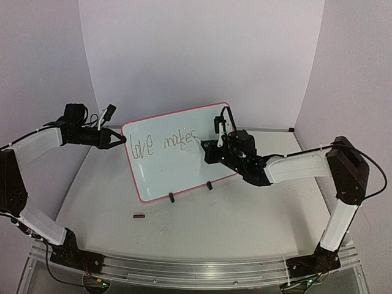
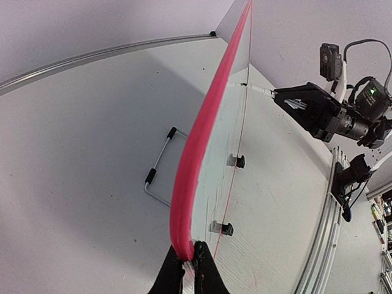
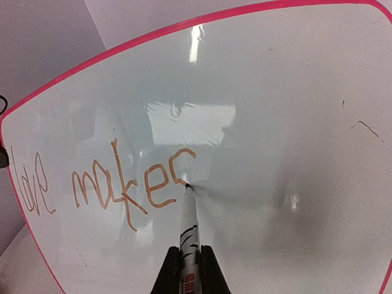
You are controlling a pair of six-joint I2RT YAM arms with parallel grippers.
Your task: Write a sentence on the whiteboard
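Two words of the sentence [image 1: 174, 142], "love makes", are seen on the whiteboard [image 1: 177, 173], which is stood tilted at mid-table on black clip feet [image 1: 171, 197]. At the left, its edge is pinched between the closed jaws of the left gripper [image 2: 188, 272]; only the left wrist view shows a wire bracket [image 2: 158, 174] behind it. At the right, a marker [image 3: 188, 220] is clamped by the right gripper [image 3: 191, 272], its tip set at the final "s", clearest in the right wrist view
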